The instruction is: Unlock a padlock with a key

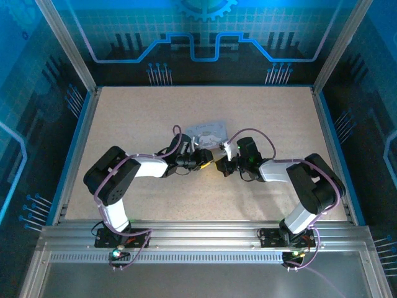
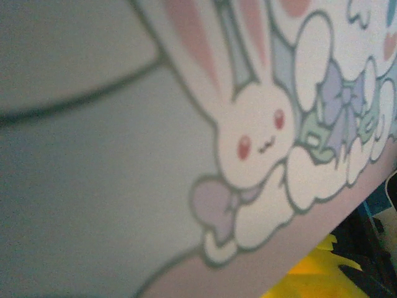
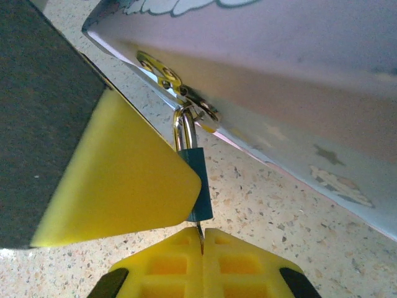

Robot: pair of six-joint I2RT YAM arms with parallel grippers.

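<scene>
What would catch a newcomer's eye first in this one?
In the left wrist view, a pastel bunny printed on the tin. In the right wrist view, a small dark padlock hangs from the tin's brass hasp, and the right arm's yellow fingers pinch a thin key just under it.

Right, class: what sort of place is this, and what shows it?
Probably a robot test cell: two arms bolted to a metal rail, a speckled tabletop walled by blue circuit-printed panels, and the right gripper holding a key under a small padlock on a cartoon tin.
</scene>
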